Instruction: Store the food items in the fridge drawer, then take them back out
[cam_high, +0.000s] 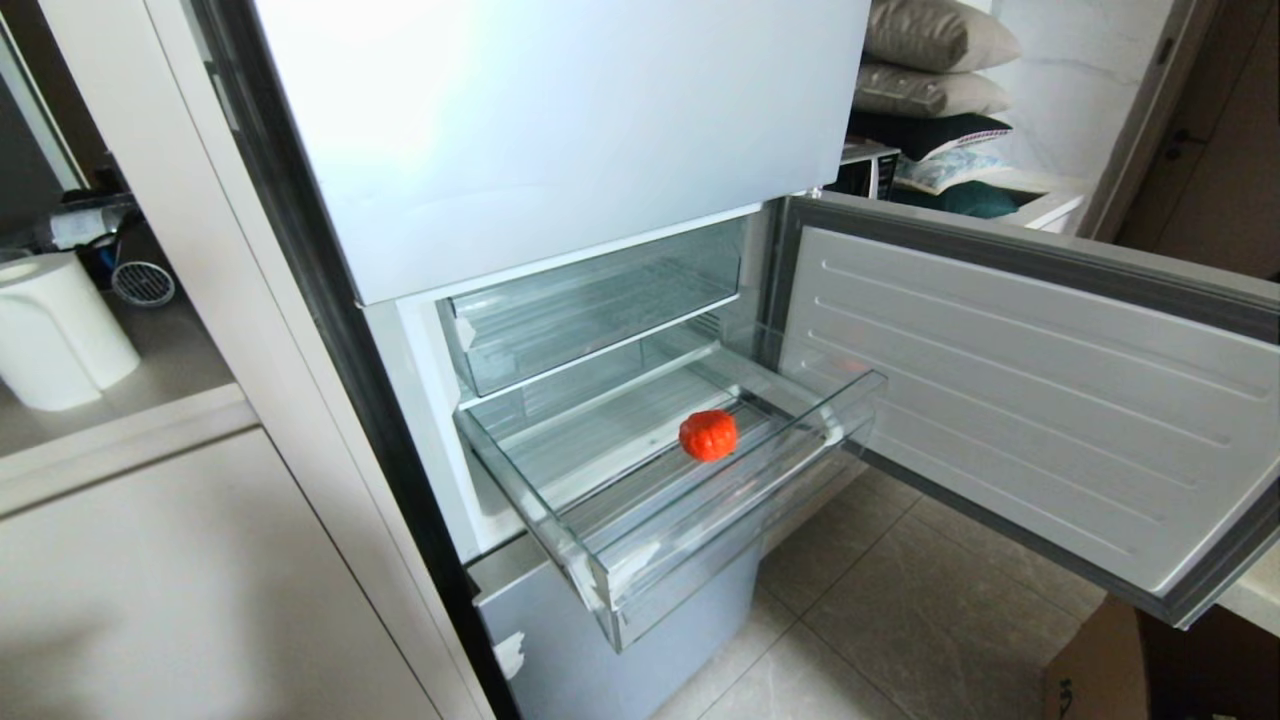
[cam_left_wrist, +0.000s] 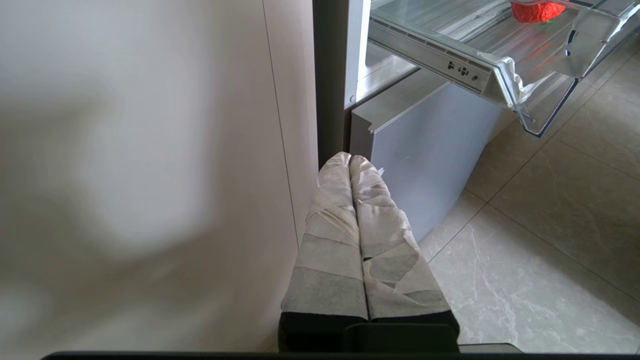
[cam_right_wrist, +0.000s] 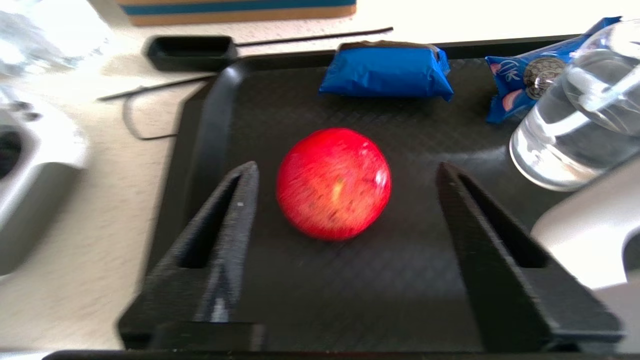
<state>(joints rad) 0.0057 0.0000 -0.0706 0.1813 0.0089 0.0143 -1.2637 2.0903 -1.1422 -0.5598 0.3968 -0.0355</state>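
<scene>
Red: 1 bumpy fruit (cam_high: 708, 435) in drawer (cam_high: 640, 575), 1 smooth fruit (cam_right_wrist: 333, 183) between spread right gripper (cam_right_wrist: 345, 175); left gripper (cam_left_wrist: 350, 162) pressed together.

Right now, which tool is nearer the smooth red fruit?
Right. The right tool is open with the red fruit between its fingers on the black tray. The left tool is shut, low beside the fridge, with that fruit nowhere in its view.

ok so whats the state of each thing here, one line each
lower drawer: pulled out
bumpy fruit: lying in the lower drawer
upper drawer: pushed in
fridge door: swung open
red fruit: on black tray, between open fingers, ungripped
right gripper: open
left gripper: shut, empty
</scene>
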